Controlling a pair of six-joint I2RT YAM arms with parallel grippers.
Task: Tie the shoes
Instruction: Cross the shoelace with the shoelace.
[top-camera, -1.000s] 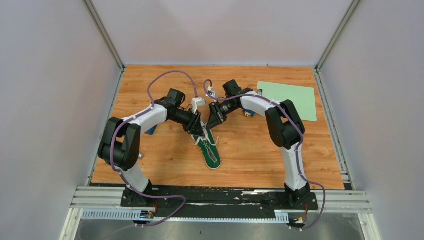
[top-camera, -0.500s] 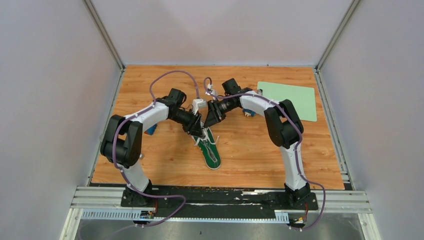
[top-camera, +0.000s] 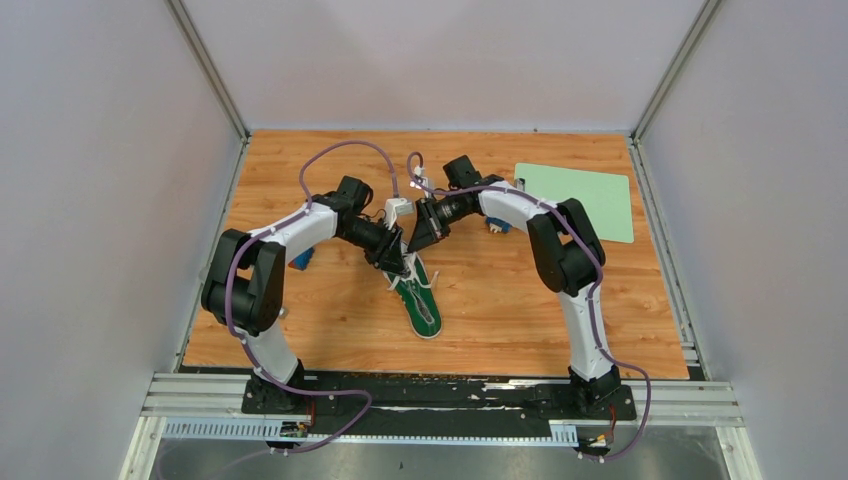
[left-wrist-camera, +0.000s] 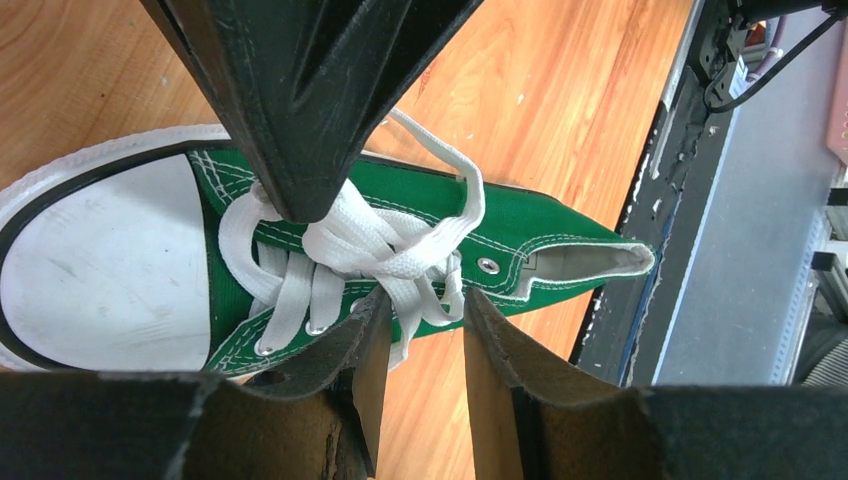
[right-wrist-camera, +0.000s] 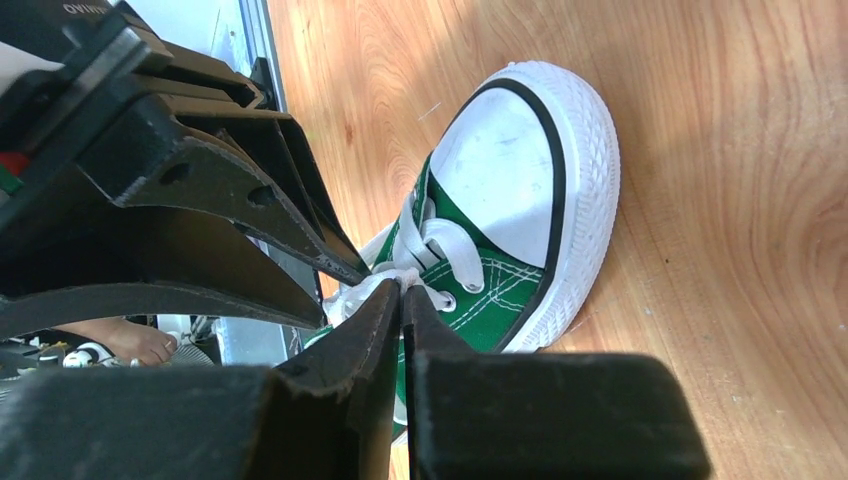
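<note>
The sneaker (left-wrist-camera: 520, 225) is made of matt green canvas, with a smooth, faintly scuffed white rubber toe cap (left-wrist-camera: 100, 270). The laces (left-wrist-camera: 370, 245) are woven of flat white cloth. The table (top-camera: 500, 310) is surfaced in smooth wood grain; the right gripper (right-wrist-camera: 403, 290) is moulded in matt black plastic.

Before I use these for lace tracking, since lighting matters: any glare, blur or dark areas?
Top external: even, sharp, sneaker small. Left wrist: laces crisp, black fingers overhead featureless. Right wrist: toe cap bright, not blown out; foreground dark.
</note>
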